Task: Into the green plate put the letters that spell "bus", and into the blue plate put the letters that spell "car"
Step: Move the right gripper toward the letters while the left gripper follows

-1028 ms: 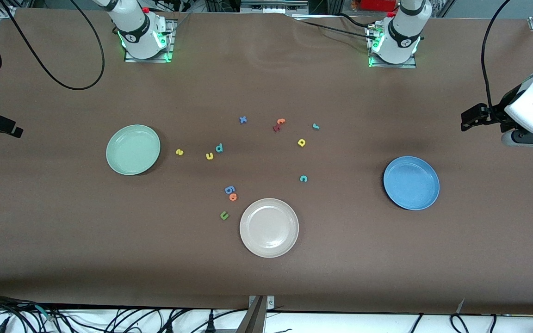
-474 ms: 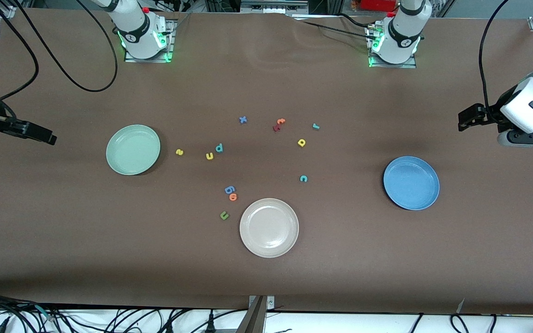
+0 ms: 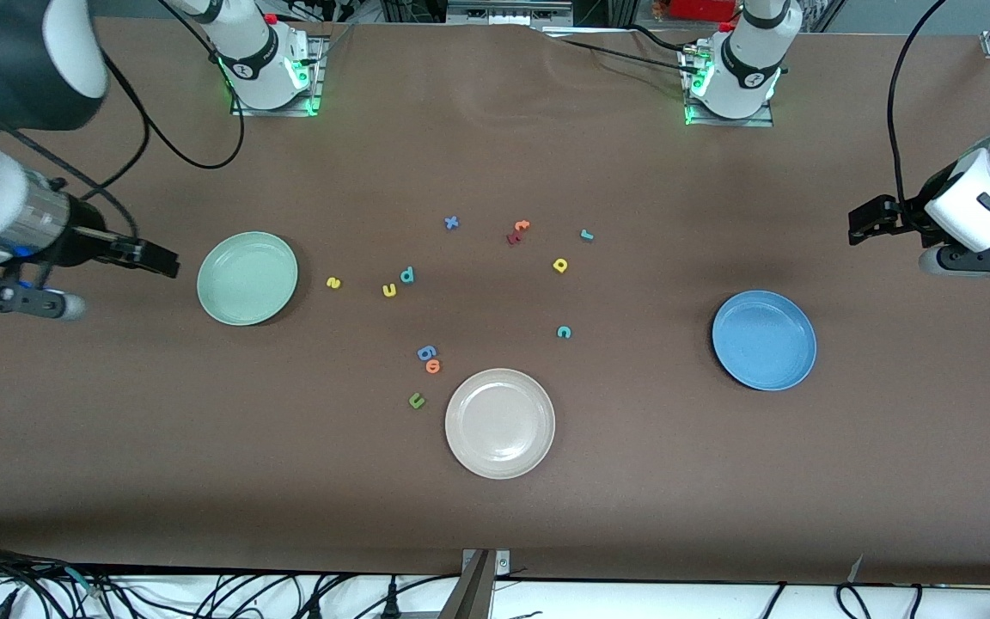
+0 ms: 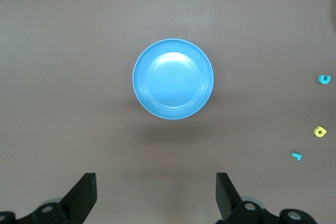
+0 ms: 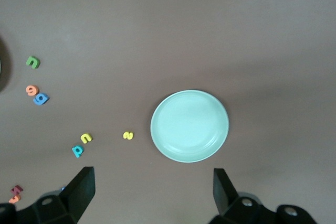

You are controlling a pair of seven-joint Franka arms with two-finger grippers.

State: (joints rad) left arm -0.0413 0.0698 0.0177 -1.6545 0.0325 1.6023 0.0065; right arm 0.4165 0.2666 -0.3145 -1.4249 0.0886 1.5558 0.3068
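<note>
You see the green plate bare, the blue plate bare — b, u, s, c, a, r lie on the table between them. Left gripper and right gripper hang spread beside their plates.

Bench, brown. Green plate, empty, mid-frame. Yellow s just beside it; yellow u and teal b touching. Right gripper at lower edge, fingers spread wide.

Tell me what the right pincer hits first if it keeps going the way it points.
Probably the green plate: the open right pincer seems to aim at it, with nothing between. Its exact line is unclear, so I can't be sure whether it would meet the plate or pass above it.
</note>
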